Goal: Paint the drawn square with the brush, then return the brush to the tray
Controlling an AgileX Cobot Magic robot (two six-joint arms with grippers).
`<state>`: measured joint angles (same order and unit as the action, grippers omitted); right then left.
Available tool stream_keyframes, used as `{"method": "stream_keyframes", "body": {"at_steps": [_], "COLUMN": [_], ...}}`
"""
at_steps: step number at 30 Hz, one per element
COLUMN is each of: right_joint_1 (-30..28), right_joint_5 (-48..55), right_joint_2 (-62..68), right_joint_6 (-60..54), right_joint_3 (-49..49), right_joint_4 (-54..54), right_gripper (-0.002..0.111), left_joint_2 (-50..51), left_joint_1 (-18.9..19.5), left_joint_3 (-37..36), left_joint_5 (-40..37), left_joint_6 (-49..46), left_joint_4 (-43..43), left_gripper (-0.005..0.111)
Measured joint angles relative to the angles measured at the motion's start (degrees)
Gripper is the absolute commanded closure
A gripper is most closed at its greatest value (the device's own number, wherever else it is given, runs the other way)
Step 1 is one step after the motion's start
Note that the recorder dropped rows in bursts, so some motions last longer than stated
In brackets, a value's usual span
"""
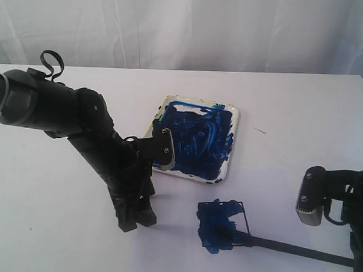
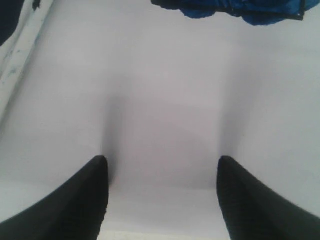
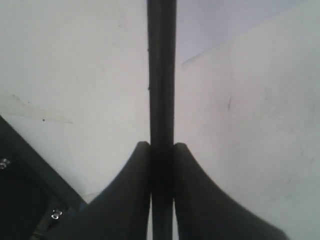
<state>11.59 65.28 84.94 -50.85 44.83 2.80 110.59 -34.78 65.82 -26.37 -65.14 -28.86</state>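
Note:
The drawn square (image 1: 221,224) on the white paper (image 1: 176,250) is smeared dark blue; its lower edge also shows as the drawn square (image 2: 240,10) in the left wrist view. The black brush (image 1: 297,250) lies low across the paper, its tip inside the square. My right gripper (image 3: 162,146) is shut on the brush (image 3: 161,75) handle, at the exterior view's right edge. My left gripper (image 2: 162,162) stands open, pressing down on the paper left of the square, nothing between its fingers. The tray (image 1: 231,151), coated with blue paint, sits behind the square.
The paper's right corner (image 3: 182,64) ends near the brush handle. The left arm (image 1: 102,150) reaches across in front of the tray's left side. A white curtain hangs behind the table. The tray's rim (image 2: 20,60) lies close beside the left gripper.

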Motion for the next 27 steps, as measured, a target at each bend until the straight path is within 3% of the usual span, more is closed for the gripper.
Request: {"method": "stream_keyframes", "body": {"at_steps": [16,27], "right_joint_1": [0.0,0.0], "right_joint_5": [-2.6,-3.32], "right_joint_2": [-8.29,-1.5], "right_joint_6": [8.34,12.26], "right_joint_3": [0.0,0.0], "right_joint_4": [2.1,1.99], "right_gripper": [0.108,0.108], "left_joint_2": [0.0,0.0], "left_joint_1": [0.0,0.0], "left_joint_3": [0.0,0.0], "left_joint_5": [0.0,0.0], "left_joint_6": [0.0,0.0], "left_joint_4": [0.1,0.1], "left_gripper": [0.04,0.04]}}
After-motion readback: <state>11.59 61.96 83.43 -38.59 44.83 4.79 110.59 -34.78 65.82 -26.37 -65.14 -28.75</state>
